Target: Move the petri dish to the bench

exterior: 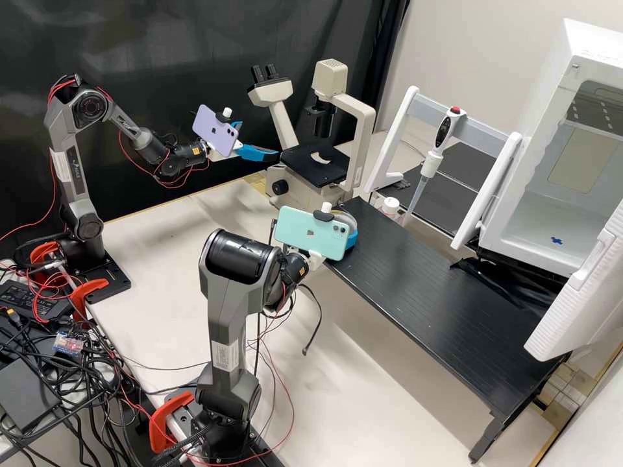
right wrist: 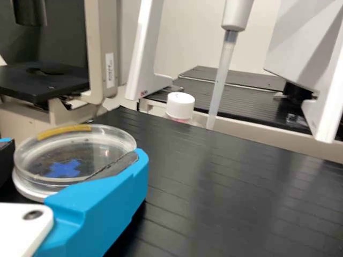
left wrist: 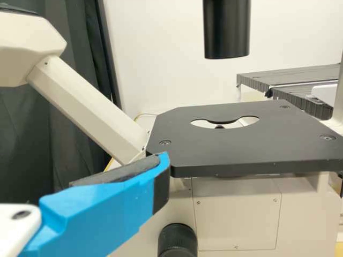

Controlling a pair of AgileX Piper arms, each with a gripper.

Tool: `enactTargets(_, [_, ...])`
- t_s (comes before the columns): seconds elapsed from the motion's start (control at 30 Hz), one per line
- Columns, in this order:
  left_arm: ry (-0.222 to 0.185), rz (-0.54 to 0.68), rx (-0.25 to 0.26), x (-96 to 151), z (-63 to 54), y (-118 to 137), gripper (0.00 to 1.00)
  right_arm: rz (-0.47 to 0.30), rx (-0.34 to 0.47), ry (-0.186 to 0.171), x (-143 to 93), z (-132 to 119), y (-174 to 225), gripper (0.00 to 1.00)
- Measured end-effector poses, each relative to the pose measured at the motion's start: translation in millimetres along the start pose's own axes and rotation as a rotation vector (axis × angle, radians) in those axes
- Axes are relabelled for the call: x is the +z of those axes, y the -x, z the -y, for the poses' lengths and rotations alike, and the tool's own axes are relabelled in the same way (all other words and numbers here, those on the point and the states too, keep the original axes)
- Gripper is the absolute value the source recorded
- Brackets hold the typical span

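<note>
R hand (exterior: 347, 225) holds clear, smooth-rimmed petri dish (right wrist: 88, 147) at ribbed blk desk (exterior: 428, 285), microscope (exterior: 316, 162) end. Dish approx. level, broad face up; circular, so no long axis. L hand (exterior: 261, 139) wide, nr microscope.

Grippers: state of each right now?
Left gripper: open, nothing held, by the microscope stage.
Right gripper: closed on the petri dish.

The mint phone (exterior: 310, 235) partly hides the right claw (exterior: 352, 240)
</note>
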Motion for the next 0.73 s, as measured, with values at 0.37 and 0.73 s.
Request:
enactTargets(0.37, [0.000, 0.000, 0.000, 0.0, 0.0, 0.0, 1.00, -0.057, 0.046, 0.030, -7.8, -12.3, 26.8, 1.00])
enactTargets(0.73, [0.000, 0.000, 0.000, 0.0, 0.0, 0.0, 1.00, -0.178, 0.434, -0.025, -11.2, -68.6, 75.2, 1.00])
